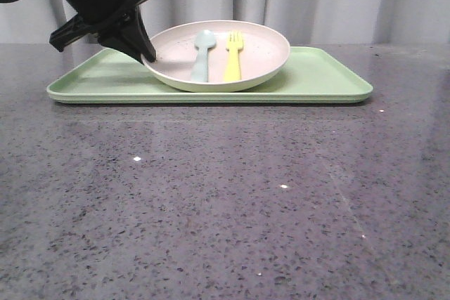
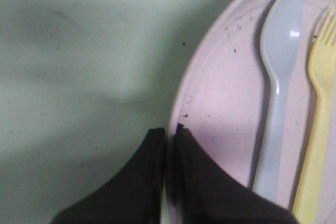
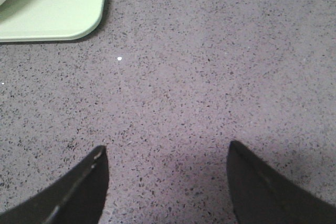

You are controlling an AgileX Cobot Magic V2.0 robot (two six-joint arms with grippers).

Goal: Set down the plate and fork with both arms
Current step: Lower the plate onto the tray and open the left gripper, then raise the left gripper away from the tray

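we have the left gripper (image 1: 149, 57) pinched on the near-left rim of the plate (image 1: 261, 47), one finger outside the rim and one inside, as the left wrist view shows with the two dark fingers (image 2: 199, 182) almost together around the thin edge. the plate sits on the green tray (image 1: 323, 79), and it looks tipped up a little on its far side, though we can't be sure it has left the tray. inside it lie the fork (image 1: 233, 54) and a pale blue spoon (image 1: 202, 54), side by side, handles toward us. our worry is the narrow grip: a thin rim held at one point could swivel or slip out, and any further tilt could send the fork and spoon sliding toward the low side or off the plate. a quick lift would make that worse. the right gripper (image 3: 168, 182) has its fingers spread wide over bare grey table (image 1: 225, 209), holding nothing, well apart from the tray's corner, so it gives the plate no support yet. the right arm does not show in the front view at all, the left wrist view cuts off most of the plate, and we cannot tell how deep the fingers bite on the rim.
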